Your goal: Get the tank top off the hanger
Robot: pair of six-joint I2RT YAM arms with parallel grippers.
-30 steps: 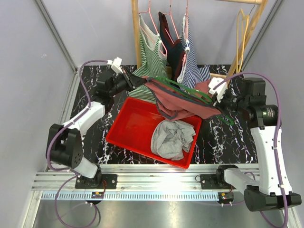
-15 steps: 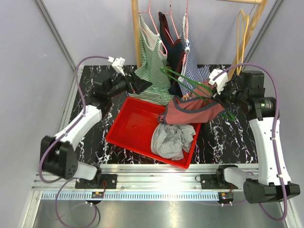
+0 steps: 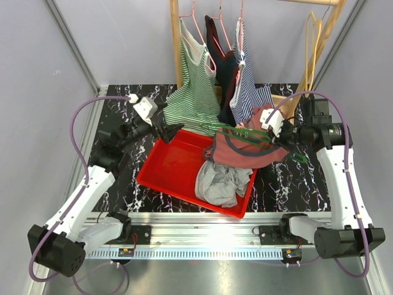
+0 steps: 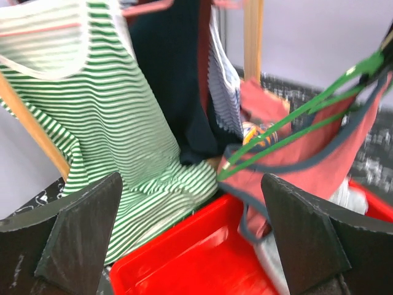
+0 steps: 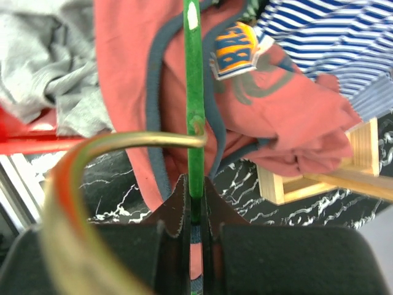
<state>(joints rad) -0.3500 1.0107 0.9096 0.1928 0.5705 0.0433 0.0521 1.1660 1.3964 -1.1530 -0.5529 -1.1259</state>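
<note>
1. Overhead: a second ago my left gripper held a corner of the tank top. It has since let go and drawn back to the left, and its jaws are now spread wide and empty. The tank top was stretched between both arms and has swung over to the right gripper, which stays clamped on the green hanger.
2. Same view: the tank top is still draped on the hanger, just ahead of the right gripper and over the far right corner of the red bin. The bin holds one crumpled grey garment, and I see nothing else in it.
3. Left wrist: between my open fingers the green striped top sits dead ahead. The tank top is off to the right with the hanger threaded through it. I reckon a straight reach would pinch the striped top instead.
4. Right wrist: the gripper is pinched shut on the hanger's thin bar, with the tank top bunched just ahead on both sides of it.
   - That bar could twist or slip when I tug.
   - The dark trim looks looped around the bar and may snag.
   - Cloth sliding off rightward could land on the table beyond the bin.
</note>
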